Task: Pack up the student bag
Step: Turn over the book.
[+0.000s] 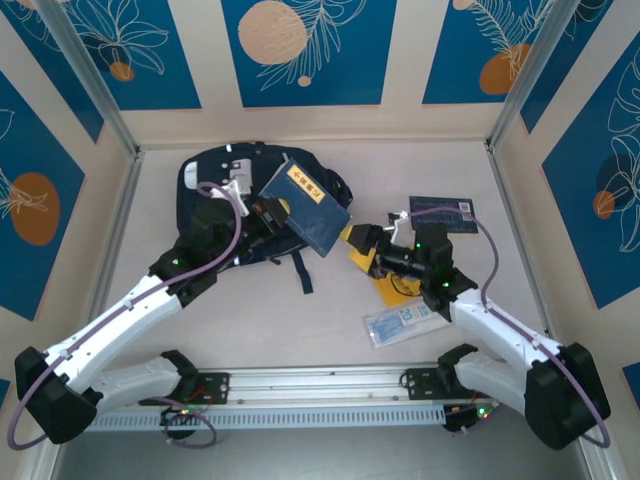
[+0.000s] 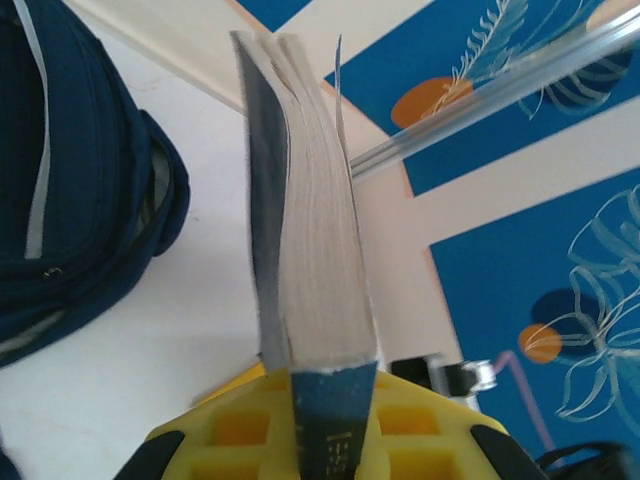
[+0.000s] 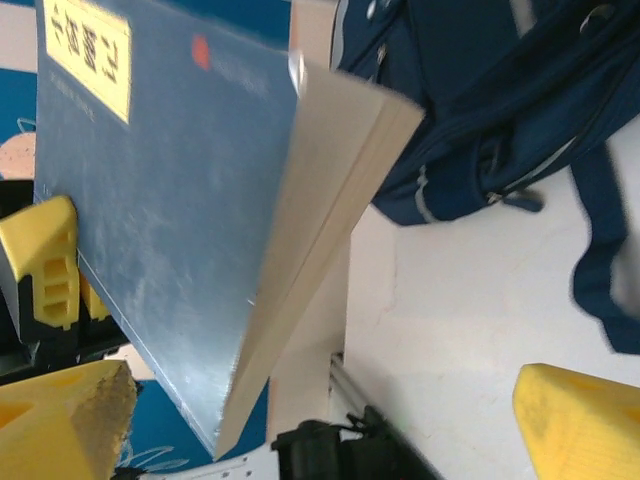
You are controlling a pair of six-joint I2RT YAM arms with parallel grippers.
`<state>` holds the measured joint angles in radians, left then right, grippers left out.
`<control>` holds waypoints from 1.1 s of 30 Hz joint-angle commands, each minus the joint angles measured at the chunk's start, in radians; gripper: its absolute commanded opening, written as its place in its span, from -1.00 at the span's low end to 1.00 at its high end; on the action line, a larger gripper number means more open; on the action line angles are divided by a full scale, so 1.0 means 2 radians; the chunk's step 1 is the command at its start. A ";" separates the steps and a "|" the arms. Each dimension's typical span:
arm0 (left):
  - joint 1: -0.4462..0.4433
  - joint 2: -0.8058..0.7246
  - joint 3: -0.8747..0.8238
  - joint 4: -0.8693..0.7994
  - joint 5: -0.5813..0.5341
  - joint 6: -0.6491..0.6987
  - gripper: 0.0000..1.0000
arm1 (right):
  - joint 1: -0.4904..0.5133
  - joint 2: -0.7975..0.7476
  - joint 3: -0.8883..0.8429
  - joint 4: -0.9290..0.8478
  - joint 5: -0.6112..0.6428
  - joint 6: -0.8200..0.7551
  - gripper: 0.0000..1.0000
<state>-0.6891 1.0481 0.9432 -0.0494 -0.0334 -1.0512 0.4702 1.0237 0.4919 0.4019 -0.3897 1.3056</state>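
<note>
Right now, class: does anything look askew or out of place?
Yes: the blue book, clamped at one edge in the left pincer, tilts in the air by the student bag, its cover splaying away from the pages.

student bag (image 1: 200, 182): middle hidden under left arm (image 1: 140, 310) and blue book (image 1: 310, 212); cut off at left wrist view's left edge | book's yellow label (image 1: 303, 183): print too small to read | packet (image 1: 400, 322): print unreadable | navy booklet (image 1: 441, 212): near edge behind right arm (image 1: 500, 335)
</note>
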 commanded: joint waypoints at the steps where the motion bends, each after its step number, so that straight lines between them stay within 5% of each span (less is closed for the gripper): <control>1: 0.006 -0.008 -0.007 0.070 0.013 -0.077 -1.00 | 0.031 0.018 0.009 0.111 -0.001 0.067 1.00; 10: 0.007 -0.016 -0.027 0.084 0.016 -0.124 -1.00 | 0.059 0.089 0.003 0.284 0.071 0.141 0.88; 27: 0.007 -0.025 -0.068 0.076 0.030 -0.168 -1.00 | 0.015 0.048 0.037 0.241 0.105 0.074 -0.18; 33: 0.007 -0.013 -0.076 0.118 0.055 -0.164 -0.92 | 0.024 0.041 0.045 0.205 0.115 0.055 -0.84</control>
<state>-0.6827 1.0119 0.8135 0.1230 0.0265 -1.3808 0.5053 1.1301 0.5346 0.8192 -0.1917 1.4551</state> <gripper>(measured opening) 0.095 0.111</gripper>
